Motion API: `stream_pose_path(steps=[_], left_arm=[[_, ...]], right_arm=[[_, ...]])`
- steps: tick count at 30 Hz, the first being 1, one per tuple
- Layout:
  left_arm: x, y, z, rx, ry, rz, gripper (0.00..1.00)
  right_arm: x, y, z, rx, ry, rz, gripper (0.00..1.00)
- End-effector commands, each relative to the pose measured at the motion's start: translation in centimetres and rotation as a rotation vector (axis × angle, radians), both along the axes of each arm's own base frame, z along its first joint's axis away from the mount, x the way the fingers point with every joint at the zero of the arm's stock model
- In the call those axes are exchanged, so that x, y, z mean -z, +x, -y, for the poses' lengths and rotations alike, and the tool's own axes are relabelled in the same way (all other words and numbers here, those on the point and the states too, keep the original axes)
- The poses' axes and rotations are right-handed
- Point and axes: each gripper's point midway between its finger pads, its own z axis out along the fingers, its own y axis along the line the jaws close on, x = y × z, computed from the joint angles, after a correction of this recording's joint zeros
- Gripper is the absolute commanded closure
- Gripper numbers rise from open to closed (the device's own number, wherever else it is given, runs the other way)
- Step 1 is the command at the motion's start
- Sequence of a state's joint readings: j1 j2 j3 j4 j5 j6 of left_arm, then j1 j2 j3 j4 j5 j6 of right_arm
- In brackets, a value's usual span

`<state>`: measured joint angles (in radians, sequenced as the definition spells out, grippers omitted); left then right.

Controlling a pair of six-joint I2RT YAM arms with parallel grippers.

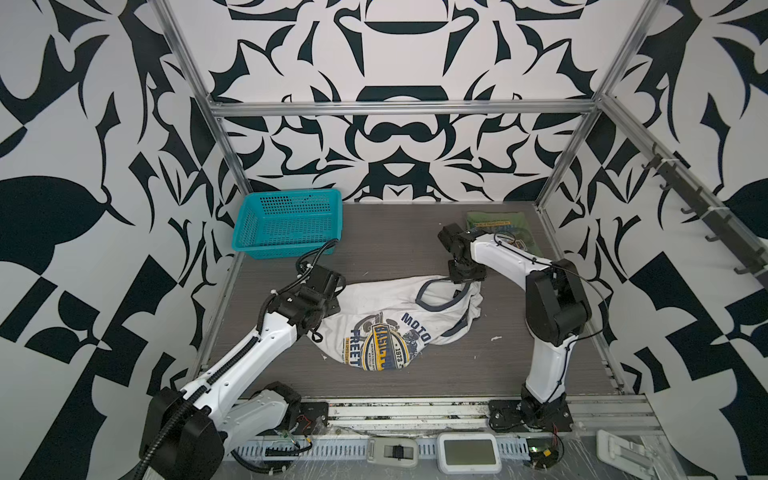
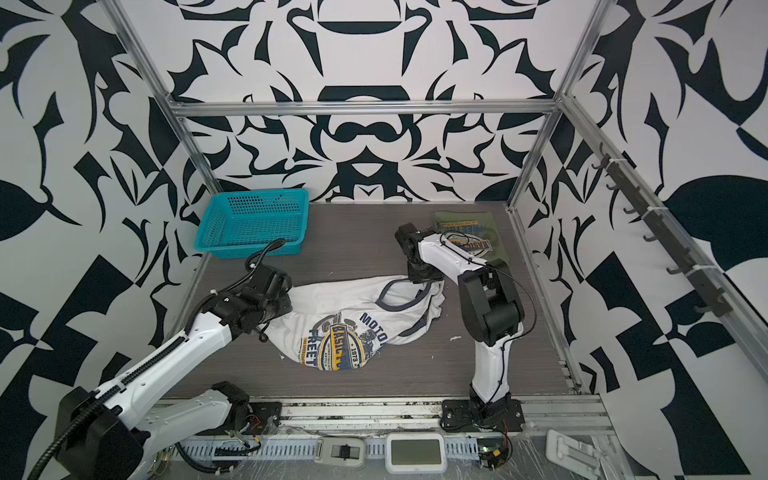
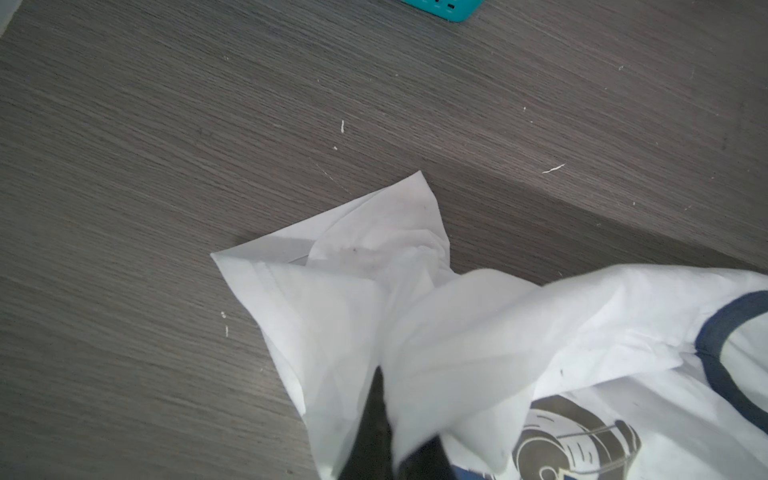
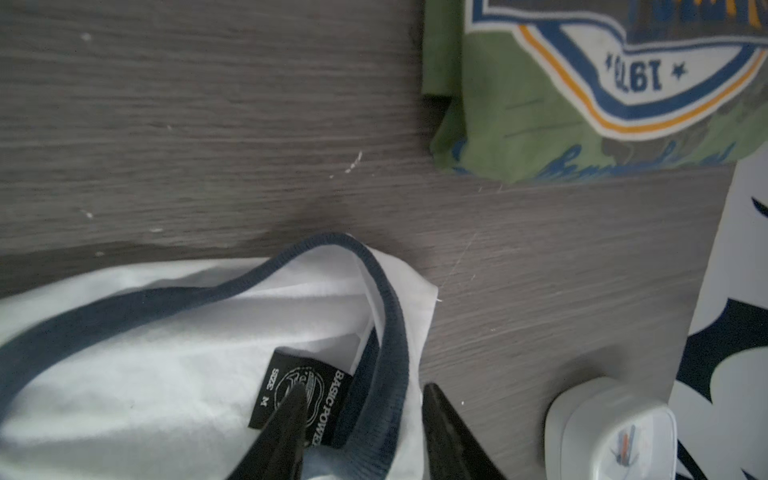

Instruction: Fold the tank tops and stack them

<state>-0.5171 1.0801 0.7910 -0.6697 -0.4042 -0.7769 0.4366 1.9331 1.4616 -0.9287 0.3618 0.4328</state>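
Note:
The white tank top (image 1: 374, 303) (image 2: 332, 299) with navy trim lies crumpled, badge print up, in the middle of the grey table in both top views. My left gripper (image 3: 386, 399) is shut on a bunched corner of its hem at the left end. At the right end my right gripper (image 4: 363, 388) points down, open, its fingers either side of the navy neck trim (image 4: 390, 332) beside the black size label (image 4: 303, 399). The olive green tank top (image 1: 494, 220) (image 2: 461, 220) (image 4: 540, 124) lies folded flat at the back right, behind the right arm.
A teal mesh basket (image 1: 286, 224) (image 2: 253, 220) stands at the back left, its corner (image 3: 440, 8) showing in the left wrist view. Metal frame posts and patterned walls close in the table. Small white devices (image 1: 469, 453) lie along the front rail.

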Motion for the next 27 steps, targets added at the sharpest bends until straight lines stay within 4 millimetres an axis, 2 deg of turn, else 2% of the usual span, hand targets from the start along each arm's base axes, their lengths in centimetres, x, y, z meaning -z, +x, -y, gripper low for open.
stream_pose_path(steps=[1,8,18,22,27], left_arm=[[0.5,-0.3,-0.7,-0.02,0.028,-0.01,1.0],[0.9,-0.2,-0.8,-0.021,0.044,-0.019,1.0],[1.0,-0.5,-1.2,-0.031,0.051,-0.019,1.0],[0.8,-0.5,-1.4,-0.035,0.059,-0.015,1.0],[0.4,-0.6,-1.6,-0.041,0.061,-0.001,1.0]], right_arm=[[-2.4,-0.4,0.9,-0.014,-0.097,0.022,0.58],[-2.3,-1.4,2.0,-0.014,-0.183,0.007,0.74],[-0.6,-2.8,2.4,-0.015,-0.183,-0.027,0.74],[-0.6,-2.7,2.4,-0.012,-0.182,-0.023,0.83],[-0.9,-2.8,2.8,-0.005,-0.176,-0.015,0.83]])
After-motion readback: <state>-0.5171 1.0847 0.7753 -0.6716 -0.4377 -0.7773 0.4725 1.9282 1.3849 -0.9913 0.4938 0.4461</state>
